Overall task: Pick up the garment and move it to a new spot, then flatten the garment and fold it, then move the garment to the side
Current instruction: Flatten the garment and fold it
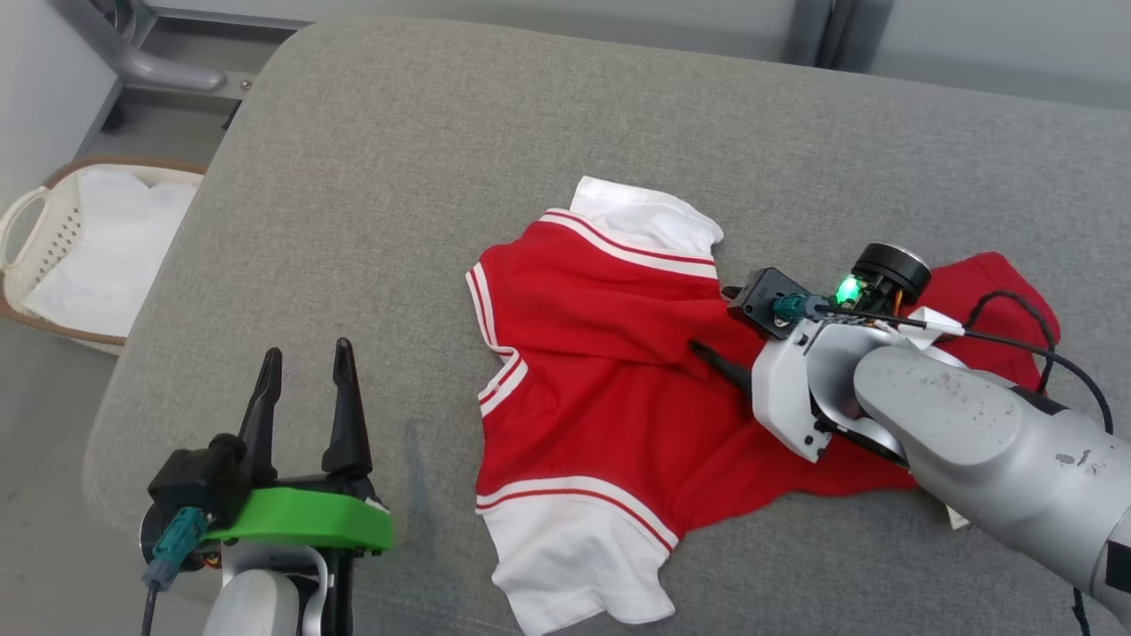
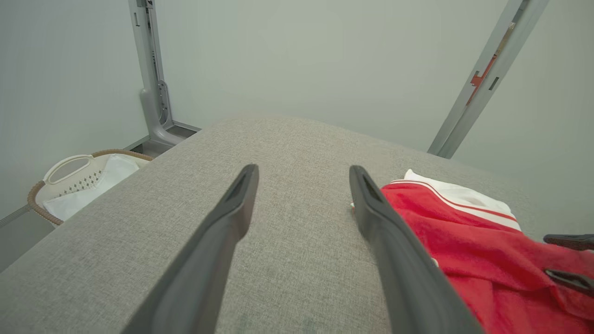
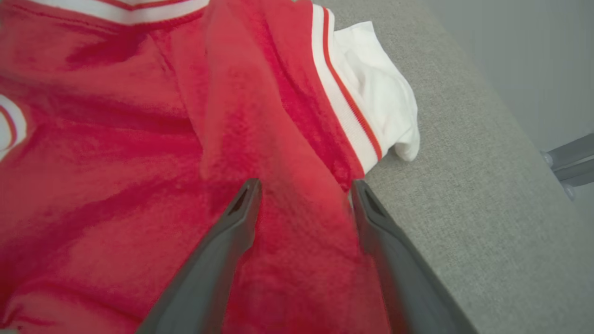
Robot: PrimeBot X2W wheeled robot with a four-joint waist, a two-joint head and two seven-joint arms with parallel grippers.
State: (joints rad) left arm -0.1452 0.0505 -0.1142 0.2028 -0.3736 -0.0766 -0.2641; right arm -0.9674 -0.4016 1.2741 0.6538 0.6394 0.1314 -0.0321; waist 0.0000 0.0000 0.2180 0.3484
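One garment [image 3: 116, 162], beneath the spread right hand [image 3: 306, 185]

Test lab, grey padded table [image 1: 398, 177], metal frame posts [image 2: 148, 69] (plain walls), laundry basket [image 1: 49, 243]

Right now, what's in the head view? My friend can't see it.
A rumpled red cloth garment with white sleeves lies on a grey fabric-covered table, with the right gripper open over its middle. The left gripper is open at lower left, and a white plastic basket sits on the floor at left.
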